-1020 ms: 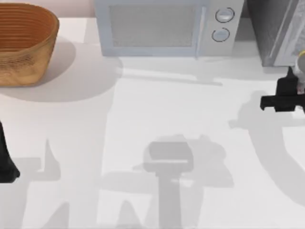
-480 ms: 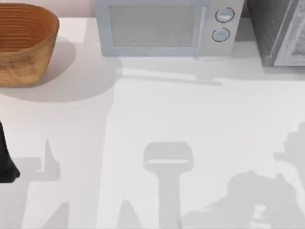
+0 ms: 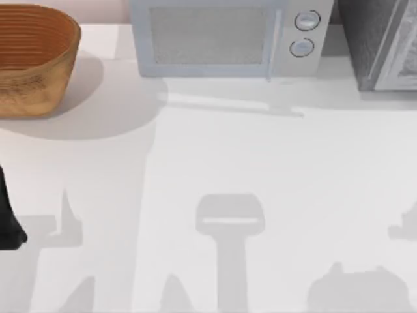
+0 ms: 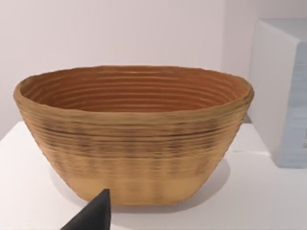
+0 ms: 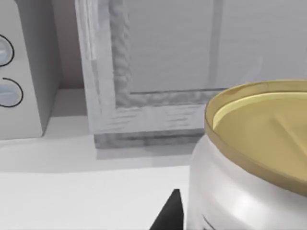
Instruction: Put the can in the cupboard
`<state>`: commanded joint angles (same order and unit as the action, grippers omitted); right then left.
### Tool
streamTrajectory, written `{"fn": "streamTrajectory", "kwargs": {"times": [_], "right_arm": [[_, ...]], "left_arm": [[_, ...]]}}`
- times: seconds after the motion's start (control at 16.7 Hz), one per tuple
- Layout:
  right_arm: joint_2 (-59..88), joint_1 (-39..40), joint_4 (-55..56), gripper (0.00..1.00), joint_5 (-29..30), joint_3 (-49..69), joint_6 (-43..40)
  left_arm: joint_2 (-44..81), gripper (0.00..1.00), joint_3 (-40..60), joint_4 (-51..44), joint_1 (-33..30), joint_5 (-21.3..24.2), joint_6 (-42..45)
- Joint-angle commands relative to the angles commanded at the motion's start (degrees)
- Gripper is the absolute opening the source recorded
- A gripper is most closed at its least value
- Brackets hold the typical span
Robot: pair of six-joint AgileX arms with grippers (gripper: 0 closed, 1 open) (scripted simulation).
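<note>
can close before cupboard door

Left arm sits parked at the table's left edge.

Can: white body, dull gold recessed top, upright, close before the right wrist camera, in front of the cupboard. Cupboard: dark grey speckled, lighter framed door panel shut, at the worktop's far right corner.
</note>
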<state>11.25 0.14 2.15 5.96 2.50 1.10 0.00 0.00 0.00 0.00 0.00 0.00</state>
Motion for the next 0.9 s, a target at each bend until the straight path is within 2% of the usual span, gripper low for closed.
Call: {"fn": "streamTrajectory", "kwargs": {"times": [0.36, 0.9], "right_arm": [[-11.25, -0.13, -2.15, 0.0, -5.96, -2.5, -1.1], [-8.75, 0.14, -2.67, 0.0, -5.46, 0.74, -0.94]], "left_arm": [[0.0, 1.0, 0.0, 0.0, 0.0, 0.0, 0.0], [0.0, 1.0, 0.0, 0.0, 0.0, 0.0, 0.0]]}}
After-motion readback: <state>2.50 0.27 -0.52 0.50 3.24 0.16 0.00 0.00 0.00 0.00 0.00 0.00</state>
